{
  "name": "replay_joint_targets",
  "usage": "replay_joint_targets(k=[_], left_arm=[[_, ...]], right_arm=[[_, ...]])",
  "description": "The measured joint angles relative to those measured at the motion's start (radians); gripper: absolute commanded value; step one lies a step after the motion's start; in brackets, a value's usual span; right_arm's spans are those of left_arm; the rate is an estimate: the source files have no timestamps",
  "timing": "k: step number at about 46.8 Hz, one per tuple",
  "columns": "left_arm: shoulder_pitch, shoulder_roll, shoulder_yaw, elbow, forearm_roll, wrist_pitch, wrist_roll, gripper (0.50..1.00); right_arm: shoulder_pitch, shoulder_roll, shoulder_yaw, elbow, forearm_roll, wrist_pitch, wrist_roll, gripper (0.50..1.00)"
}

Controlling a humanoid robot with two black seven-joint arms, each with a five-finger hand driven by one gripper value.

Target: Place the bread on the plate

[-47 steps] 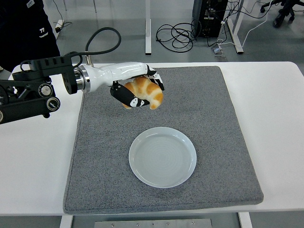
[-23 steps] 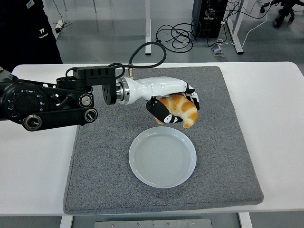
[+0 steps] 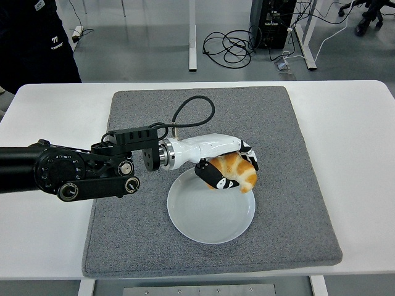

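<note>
left hand (image 3: 227, 168) curled around the bread (image 3: 236, 171), held over the far right rim of the plate (image 3: 207, 217) on the grey mat (image 3: 290, 142)

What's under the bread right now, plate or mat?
The left hand holds the bread over the far right part of the pale plate, which lies on the grey mat. Whether the bread touches the plate is hidden by the hand.
</note>
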Motion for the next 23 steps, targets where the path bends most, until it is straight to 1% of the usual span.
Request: replay_joint_targets(k=[5,12,23], left_arm=[[0.034,-0.018,-0.001,0.013,0.023,0.008,0.0,0.5],[0.072,-0.025,-0.001,0.026,0.065,0.015,0.0,0.5],[0.094,-0.031,-0.001,0.033,0.103,0.03,-0.001,0.5]], right_arm=[[0.0,0.0,0.0,0.0,0.0,0.0,0.0,1.0],[0.0,0.0,0.0,0.0,0.0,0.0,0.0,1.0],[0.0,0.0,0.0,-0.001,0.0,0.0,0.0,1.0]])
